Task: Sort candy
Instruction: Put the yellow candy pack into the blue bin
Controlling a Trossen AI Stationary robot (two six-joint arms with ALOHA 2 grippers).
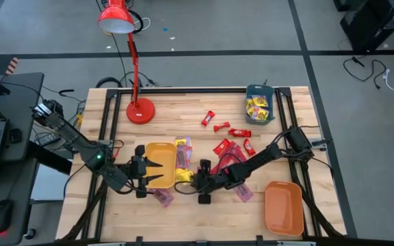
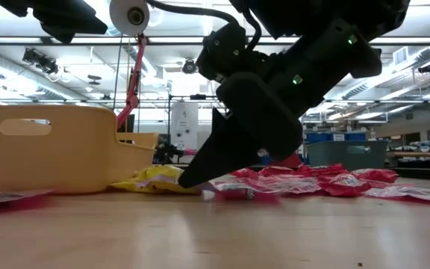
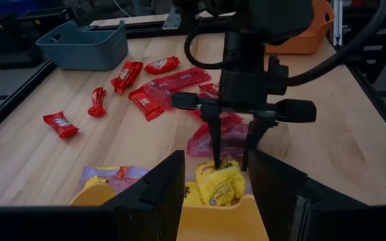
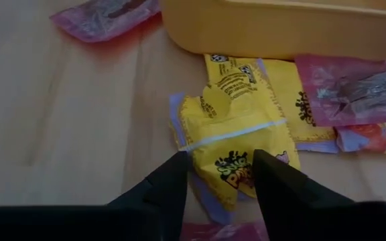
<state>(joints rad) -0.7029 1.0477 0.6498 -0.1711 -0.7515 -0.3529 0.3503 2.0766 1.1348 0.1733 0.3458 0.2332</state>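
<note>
Candy lies spread over the wooden table: red sweets [image 1: 228, 147], pinkish packets [image 1: 243, 193] and yellow packets [image 1: 183, 174]. One yellow packet [image 4: 236, 134] lies flat on the table beside the yellow tray [image 1: 161, 156]. My right gripper [image 4: 220, 177] is open, pointing slantwise down at it, one finger at each side of its near end. My left gripper [image 3: 213, 201] is open and holds nothing, its fingers over the yellow tray's left part [image 3: 220, 224]. My right gripper sets its open fingertips [image 3: 216, 161] on or just above the yellow packet's printed end [image 4: 232, 171], slanting down from the table's right. I cannot tell whether they touch it. The packet lies flat on the table.
A teal tray [image 1: 260, 106] with yellow packets stands at the far right, and an orange tray [image 1: 283, 207] at the near right. The red desk lamp's base [image 1: 141, 109] stands far left. More pinkish packets [image 4: 99, 17] lie by the yellow tray.
</note>
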